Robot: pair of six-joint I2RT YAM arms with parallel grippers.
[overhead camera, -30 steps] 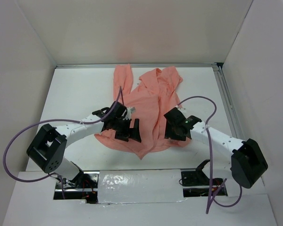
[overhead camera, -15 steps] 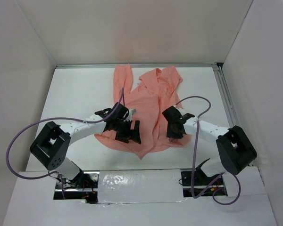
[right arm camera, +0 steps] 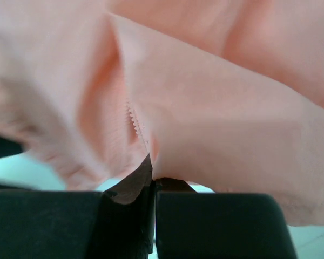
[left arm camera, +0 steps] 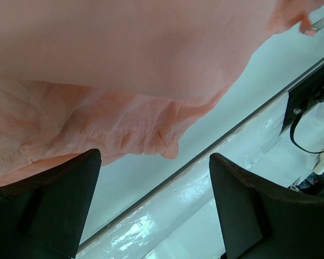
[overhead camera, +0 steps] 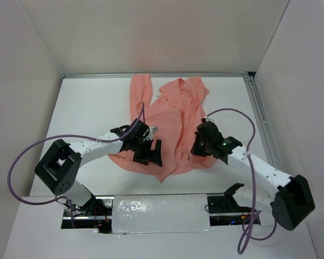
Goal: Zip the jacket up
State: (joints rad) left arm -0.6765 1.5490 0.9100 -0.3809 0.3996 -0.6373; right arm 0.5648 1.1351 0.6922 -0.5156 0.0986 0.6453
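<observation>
The salmon-pink jacket (overhead camera: 167,116) lies wrinkled on the white table, collar toward the back wall. My left gripper (overhead camera: 150,154) hovers open over its lower left hem; in the left wrist view the hem (left arm camera: 124,54) hangs just beyond the wide-apart fingers (left arm camera: 243,210), and nothing is between them. My right gripper (overhead camera: 197,150) sits at the jacket's lower right front edge. In the right wrist view it (right arm camera: 153,181) is shut, pinching a fold of the jacket (right arm camera: 232,124) right beside a row of zipper teeth (right arm camera: 134,121). No zipper pull shows.
White walls enclose the table on three sides. A metal rail (overhead camera: 262,118) runs along the right edge. A shiny taped ledge (overhead camera: 159,213) spans the front between the arm bases. Purple cables (overhead camera: 21,162) loop from both arms.
My right gripper has shut on the jacket's front edge, and its arm has swung out to the right. The left gripper has stayed open in nearly the same spot.
</observation>
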